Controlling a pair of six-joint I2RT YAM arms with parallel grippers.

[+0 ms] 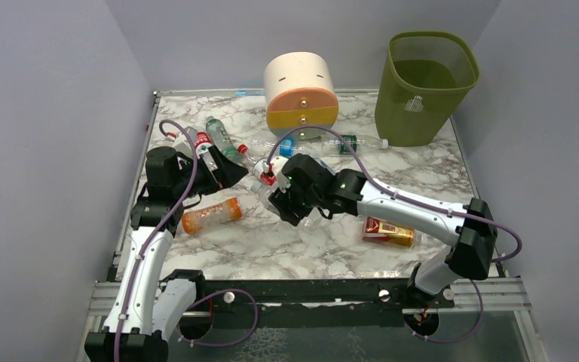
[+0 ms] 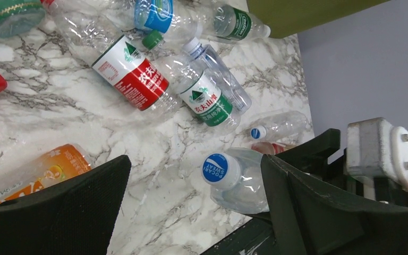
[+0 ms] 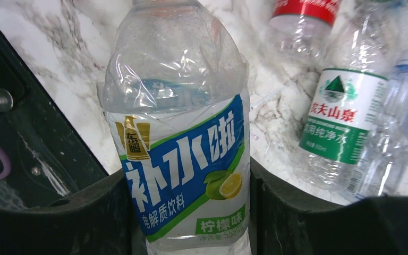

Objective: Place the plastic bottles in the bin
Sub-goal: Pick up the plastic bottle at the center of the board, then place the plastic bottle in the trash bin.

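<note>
1. The table point(image 1: 309, 249), marble-patterned, carried every item below.
2. The bin point(image 1: 422, 98) stood upright at the far right corner, well apart from both grippers.
3. The drawer unit point(image 1: 301, 87) stood at the far edge, left of the bin and not touching it.
4. The left gripper point(image 2: 194, 170) was spread wide and gripped nothing. It sat at the left of the table, near the left-hand cluster of bottles point(image 1: 219, 143). In the left wrist view a blue-cap bottle point(image 2: 228, 175) lay between the two fingers point(image 2: 58, 212). Contact with either finger could not be determined.
5. The right gripper point(image 3: 191, 186) was clamped on a blue-label bottle point(image 3: 183, 159), one finger against each side of the label. The clear upper body was crumpled. In the top view this gripper point(image 1: 283, 197) sat near the table centre, just right of the left gripper point(image 1: 230, 170).
6. Loose bottles, all lying on the table:
   - An orange bottle point(image 1: 212, 215) lay near the left edge, on the near side of the left gripper.
   - A red-and-yellow bottle point(image 1: 388, 231) lay near the right arm, on its near side.
   - A long clear bottle point(image 1: 350, 142) lay in front of the drawer unit; the bottle to its right was the one closest to the bin.
   - A red-label bottle point(image 2: 132, 73) and a green-label bottle point(image 2: 206, 101) lay side by side.
</note>
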